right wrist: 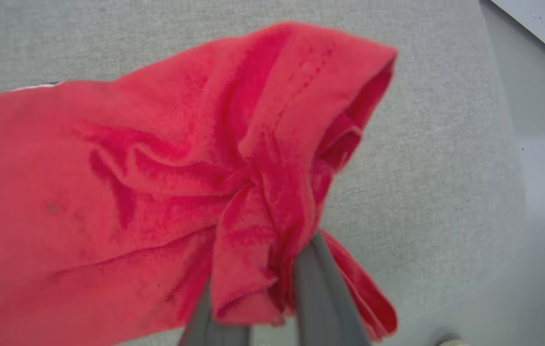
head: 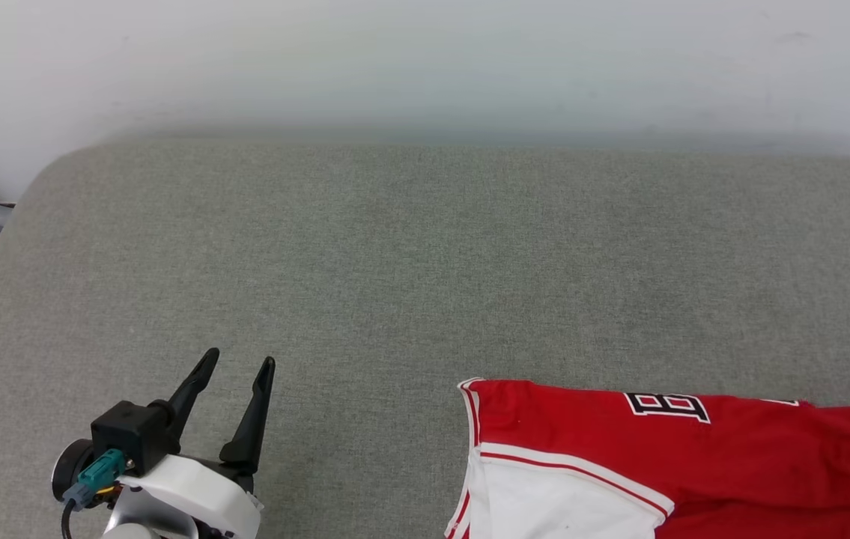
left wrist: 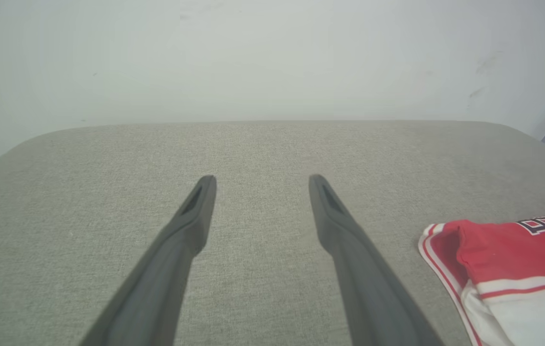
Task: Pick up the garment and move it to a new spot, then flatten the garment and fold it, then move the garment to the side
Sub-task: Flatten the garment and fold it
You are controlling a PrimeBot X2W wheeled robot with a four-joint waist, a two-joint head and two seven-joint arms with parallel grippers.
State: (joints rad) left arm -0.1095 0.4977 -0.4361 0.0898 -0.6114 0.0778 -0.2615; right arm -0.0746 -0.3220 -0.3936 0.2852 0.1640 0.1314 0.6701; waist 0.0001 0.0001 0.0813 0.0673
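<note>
Right gripper (right wrist: 262, 274), jaws pinched on the bunched jersey (head: 582, 427), should lift slowly lest the thin cloth slip; left gripper (head: 240, 358) gapes empty.

Red jersey (head: 567, 419) lies on the grey cushion (head: 395, 262), low and right in the head view, white sleeve up, red-and-white striped trim along its edge, 1 black white-edged letter showing. One red end is bunched and creased, pinched between the fingers of the right gripper (right wrist: 265, 288).
</note>
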